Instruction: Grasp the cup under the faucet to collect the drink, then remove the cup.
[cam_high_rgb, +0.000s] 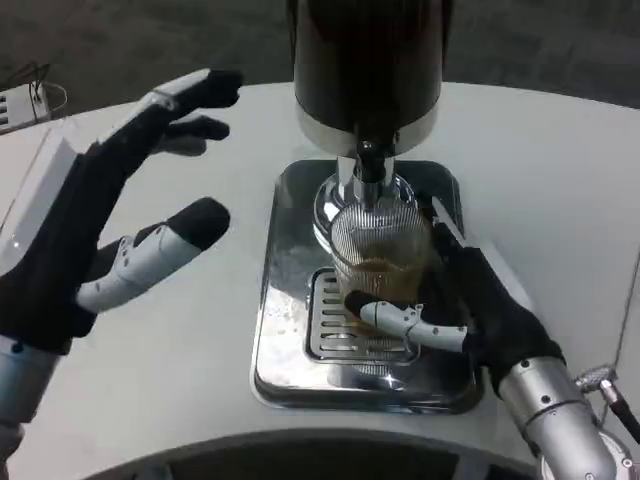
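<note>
Cup (380, 255), ribbed and clear, holds amber drink and is held above the steel drip tray (285, 350) directly under the faucet (368, 160). Right hand (470, 310) grips it, fingers (400, 320) wrapped round its lower wall. Left hand (110, 230) hovers over the white worktop (180, 390), fingers spread, holding nothing. The dark dispenser body (365, 60) rises behind.

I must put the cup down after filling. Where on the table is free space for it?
The white table is bare right of the drip tray, beyond the right robot hand holding the cup. Left of the tray it is bare too, under the raised, open left robot hand. The tray under the dispenser has just the cup above it.
</note>
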